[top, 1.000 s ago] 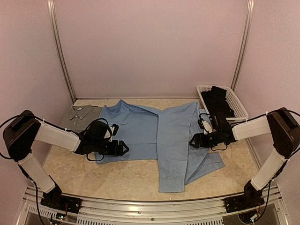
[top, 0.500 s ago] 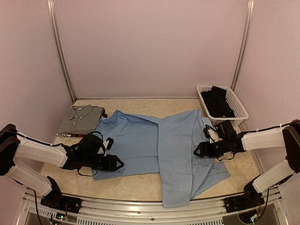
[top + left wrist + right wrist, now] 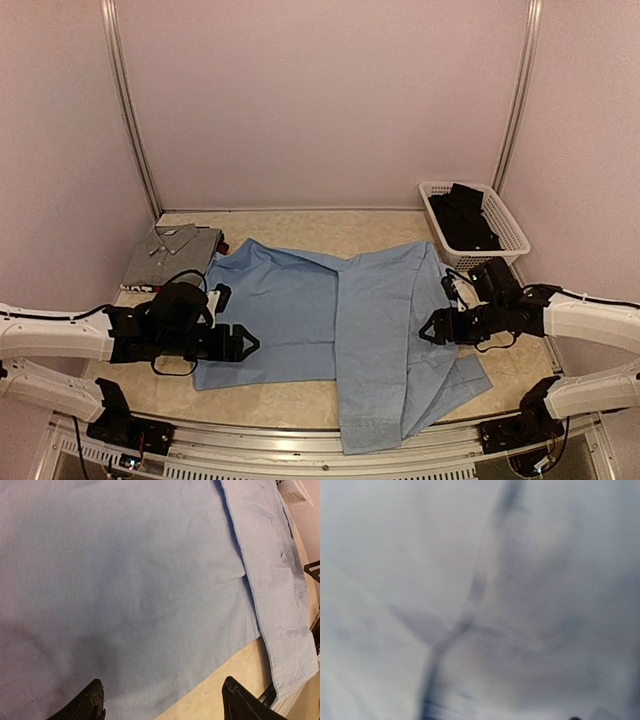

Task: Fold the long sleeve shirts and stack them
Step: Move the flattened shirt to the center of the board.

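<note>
The light blue shirt (image 3: 300, 300) lies spread across the middle of the table, its right part folded over in a long strip that reaches the near edge. My left gripper (image 3: 245, 343) hovers open over the shirt's near-left hem; in the left wrist view the black fingertips (image 3: 95, 700) straddle the hem of blue cloth (image 3: 125, 580) and nothing is pinched. My right gripper (image 3: 428, 328) hovers over the shirt's right edge, its fingers spread. The right wrist view shows only blurred pale cloth (image 3: 480, 580). A folded grey shirt (image 3: 175, 252) rests at the back left, with a red-and-black sliver (image 3: 140, 288) under it.
A white mesh basket (image 3: 510, 222) holding dark clothes (image 3: 462, 215) stands at the back right, just behind my right arm. Beige tabletop (image 3: 270, 395) shows in front of the shirt. Metal rails and pink walls enclose the table.
Both arms have drawn back toward the near edge and risen a little. The blue shirt has slid nearer with them, its folded strip now reaching the front edge.
</note>
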Controlling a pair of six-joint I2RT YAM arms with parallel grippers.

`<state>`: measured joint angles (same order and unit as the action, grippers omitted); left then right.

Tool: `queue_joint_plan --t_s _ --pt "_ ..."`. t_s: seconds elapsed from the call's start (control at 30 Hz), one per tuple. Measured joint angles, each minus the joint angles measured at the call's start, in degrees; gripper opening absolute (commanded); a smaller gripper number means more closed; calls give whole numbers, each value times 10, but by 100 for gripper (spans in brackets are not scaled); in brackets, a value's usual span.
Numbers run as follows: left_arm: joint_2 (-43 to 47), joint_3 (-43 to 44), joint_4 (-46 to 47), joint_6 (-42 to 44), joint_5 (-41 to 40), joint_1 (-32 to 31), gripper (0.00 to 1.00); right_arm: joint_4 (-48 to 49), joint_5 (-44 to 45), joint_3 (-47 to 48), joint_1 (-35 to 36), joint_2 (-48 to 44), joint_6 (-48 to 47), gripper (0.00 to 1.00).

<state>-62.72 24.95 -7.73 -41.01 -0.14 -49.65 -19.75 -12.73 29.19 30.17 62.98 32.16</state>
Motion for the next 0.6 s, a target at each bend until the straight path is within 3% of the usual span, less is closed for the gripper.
queue_joint_plan --t_s 0.3,0.6 --pt "-94 111 44 46 -24 -28 80 -26 -16 33 109 -44 42 69" --pt "-170 150 65 71 -37 -36 83 -21 -10 17 262 -37 157 68"
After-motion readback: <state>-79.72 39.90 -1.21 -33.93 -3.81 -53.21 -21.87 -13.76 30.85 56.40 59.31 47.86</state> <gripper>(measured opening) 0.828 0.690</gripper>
